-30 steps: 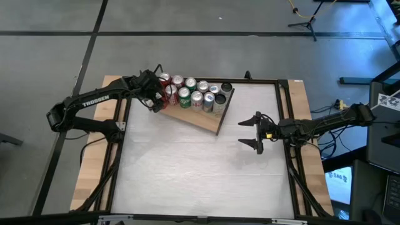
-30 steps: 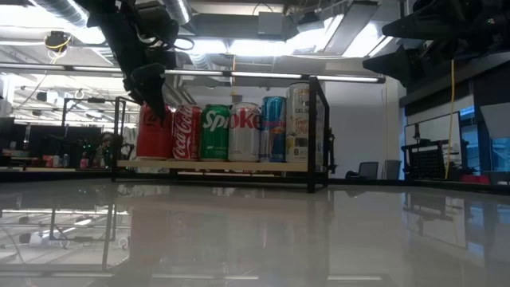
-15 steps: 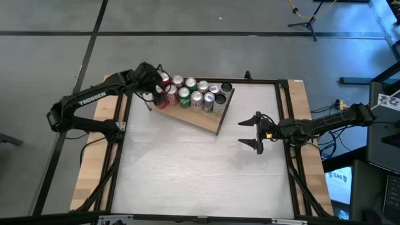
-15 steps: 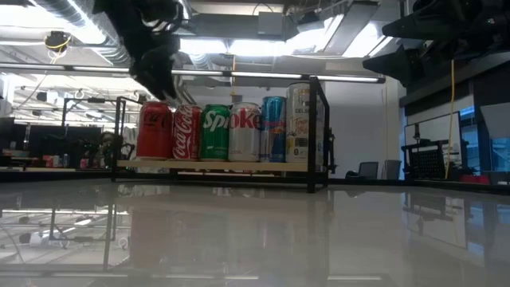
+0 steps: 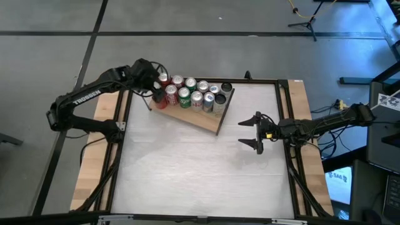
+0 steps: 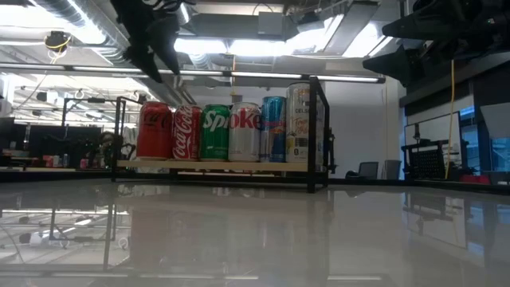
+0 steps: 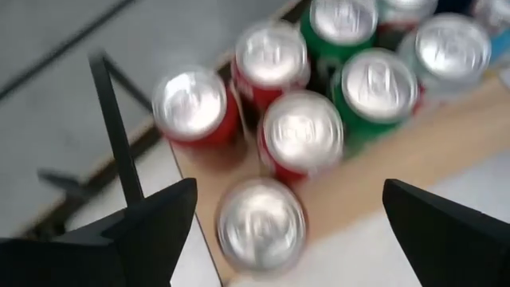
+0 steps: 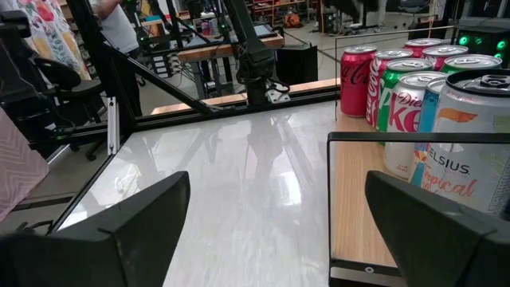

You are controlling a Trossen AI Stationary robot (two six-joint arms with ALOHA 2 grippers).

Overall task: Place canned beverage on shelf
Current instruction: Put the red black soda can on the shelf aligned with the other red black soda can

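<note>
The shelf point(image 5: 201, 117), a light-brown board on black wire supports, stands slantwise at the table's far left. Several cans stand upright on it in rows point(image 5: 196, 92): red, green, silver and blue in the low view point(image 6: 231, 131). A red can point(image 6: 154, 131) stands at the row's left end. My left gripper point(image 5: 154, 89) hangs open above that left end, clear of the can tops point(image 7: 261, 223), which show between its fingers point(image 7: 288, 191). My right gripper point(image 5: 253, 132) waits open at the table's right, level, facing the shelf's right end point(image 8: 277, 183).
Black wire posts point(image 6: 315, 131) rise at the shelf's corners. The pale tabletop point(image 5: 200, 169) near the shelf lies bare. A dark frame point(image 5: 284, 125) runs round the table. A person point(image 8: 115, 28) stands beyond the left end of the table.
My left gripper has risen from beside the leftmost red can to well above the can tops, rolling a little as it went, and stays open. The red can has stayed upright on the shelf.
</note>
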